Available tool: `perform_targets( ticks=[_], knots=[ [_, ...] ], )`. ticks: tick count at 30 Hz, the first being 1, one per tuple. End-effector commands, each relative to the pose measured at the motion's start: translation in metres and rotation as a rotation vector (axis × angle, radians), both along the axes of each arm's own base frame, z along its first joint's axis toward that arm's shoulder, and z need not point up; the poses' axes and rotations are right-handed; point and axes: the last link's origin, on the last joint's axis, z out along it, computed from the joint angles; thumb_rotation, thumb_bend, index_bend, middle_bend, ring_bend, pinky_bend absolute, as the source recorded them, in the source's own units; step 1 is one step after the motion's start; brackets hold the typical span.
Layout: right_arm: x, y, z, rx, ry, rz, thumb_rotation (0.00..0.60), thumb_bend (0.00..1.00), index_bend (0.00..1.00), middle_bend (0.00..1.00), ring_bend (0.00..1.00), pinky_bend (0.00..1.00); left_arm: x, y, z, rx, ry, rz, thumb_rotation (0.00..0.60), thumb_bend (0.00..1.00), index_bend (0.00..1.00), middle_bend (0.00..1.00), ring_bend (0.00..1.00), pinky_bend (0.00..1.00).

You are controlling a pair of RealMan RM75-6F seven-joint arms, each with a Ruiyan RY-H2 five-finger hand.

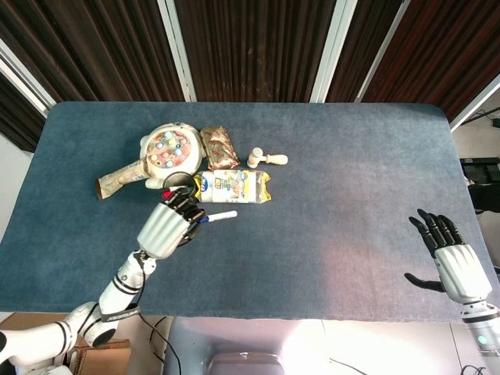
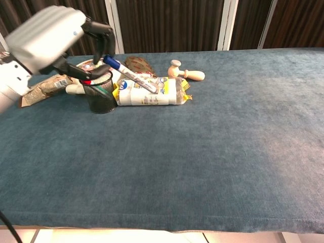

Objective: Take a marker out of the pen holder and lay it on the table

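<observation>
My left hand [image 1: 166,227] [image 2: 53,39] pinches a blue-capped white marker [image 1: 217,216] [image 2: 130,75] and holds it in the air, slanted, in front of the black mesh pen holder [image 2: 100,92] [image 1: 176,184]. A red-capped marker [image 2: 86,81] [image 1: 166,193] still stands in the holder. My right hand [image 1: 454,264] hovers open near the table's front right corner, far from everything; the chest view does not show it.
Behind and beside the holder lie a yellow snack pack [image 1: 233,187] [image 2: 150,91], a brown packet [image 1: 219,148], a round colourful toy [image 1: 166,146], a long brown wrapper [image 1: 119,179] and a wooden mallet [image 1: 267,158] [image 2: 186,72]. Blue cloth [image 1: 351,203] covers the table.
</observation>
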Motion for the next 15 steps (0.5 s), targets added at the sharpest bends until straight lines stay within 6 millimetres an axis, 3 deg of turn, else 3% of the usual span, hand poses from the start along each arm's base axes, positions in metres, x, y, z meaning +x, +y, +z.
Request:
perform_targets(
  ticks=[1,6,12,15],
  knots=[
    [-0.001,0.0,0.0,0.001,-0.001,-0.004,0.6,0.05,0.0,0.01,0.0,0.0,0.016,0.012,-0.028,-0.004,0.037,0.01,0.6,0.56,0.64,0.66,0.45,0.29],
    [-0.004,0.001,-0.001,0.001,-0.002,-0.008,0.6,0.05,0.0,0.01,0.0,0.0,0.023,0.027,-0.054,0.017,0.025,0.077,0.6,0.56,0.64,0.66,0.45,0.29],
    [-0.006,0.002,0.002,-0.006,-0.002,-0.013,0.6,0.05,0.0,0.01,0.0,0.0,0.026,0.039,-0.068,0.063,-0.028,0.137,0.6,0.56,0.65,0.66,0.45,0.29],
    [-0.007,0.003,0.002,-0.008,-0.003,-0.017,0.6,0.05,0.0,0.01,0.0,0.0,0.02,0.04,-0.074,0.033,0.001,0.166,0.6,0.52,0.59,0.61,0.4,0.27]
  ],
)
